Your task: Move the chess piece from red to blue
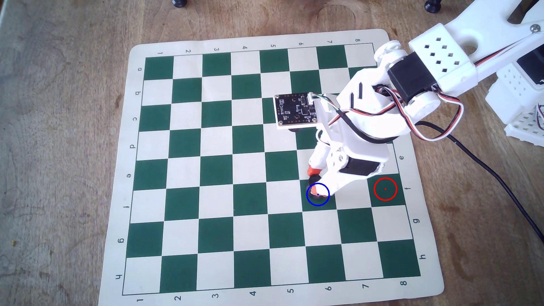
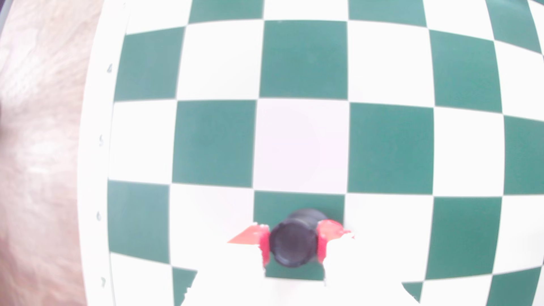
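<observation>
The chess piece, a black rook, is held between the orange-red fingertips of my gripper, which is shut on it. In the overhead view it sits at the upper edge of the blue ring on a green square, and one fingertip covers the ring's centre. The wrist view shows the rook from above over a green square, with red pads pressed on both its sides. Whether its base touches the board I cannot tell. The red ring lies two squares to the right with nothing inside it.
A green and cream chess mat lies on a wooden table. Two black objects stand at the top edge. The white arm reaches in from the upper right, and a black cable trails along the mat's right side.
</observation>
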You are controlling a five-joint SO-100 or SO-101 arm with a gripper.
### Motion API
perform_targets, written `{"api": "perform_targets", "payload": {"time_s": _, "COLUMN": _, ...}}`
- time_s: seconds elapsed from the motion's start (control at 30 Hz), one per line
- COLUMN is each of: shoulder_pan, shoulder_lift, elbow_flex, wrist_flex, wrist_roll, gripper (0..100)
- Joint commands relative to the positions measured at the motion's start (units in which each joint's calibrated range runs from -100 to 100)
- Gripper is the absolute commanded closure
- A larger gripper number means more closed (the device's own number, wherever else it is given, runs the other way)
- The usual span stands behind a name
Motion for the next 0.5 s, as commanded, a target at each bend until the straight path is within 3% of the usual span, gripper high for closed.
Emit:
{"api": "perform_targets", "payload": {"time_s": 0.0, "shoulder_pan": 0.1, "shoulder_lift": -2.0, "elbow_flex": -3.0, "wrist_flex": -1.5, "wrist_roll": -0.2, "gripper": 88}}
{"api": "perform_targets", "payload": {"time_s": 0.47, "shoulder_pan": 1.6, "shoulder_lift": -10.0, "elbow_flex": 2.5, "wrist_flex": -1.5, "wrist_roll": -0.3, "gripper": 81}}
